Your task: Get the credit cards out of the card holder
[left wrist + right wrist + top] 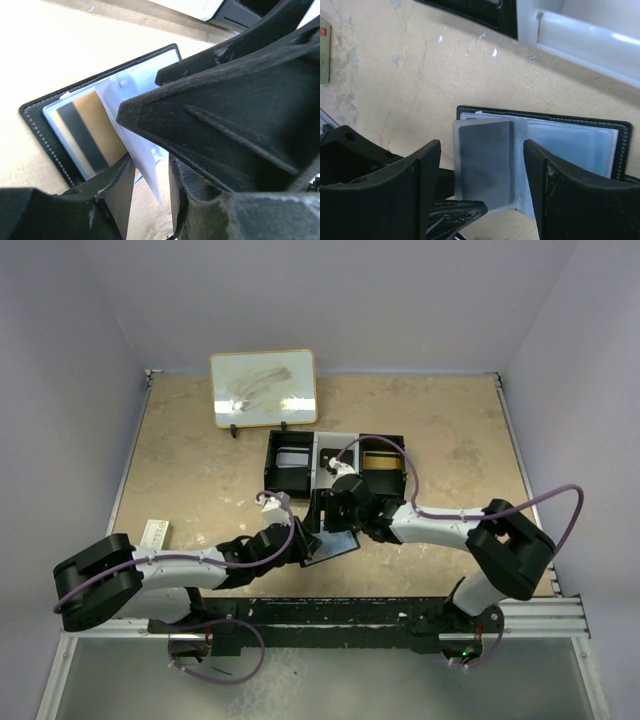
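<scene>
While the holder (37,125) is lying open on the table (200,460) between the arms, the right gripper (482,145) is hovering with jaws apart astride a clear leaf (485,170) carrying a grey card (484,150). The left gripper (303,544) is sitting part-closed around a leaf beside the gold card (92,130); I cannot tell whether it is clamping. If the right jaws are pinching plastic rather than card, the whole holder is likely lifting too, and the crowded fingers are risking a clash.
</scene>
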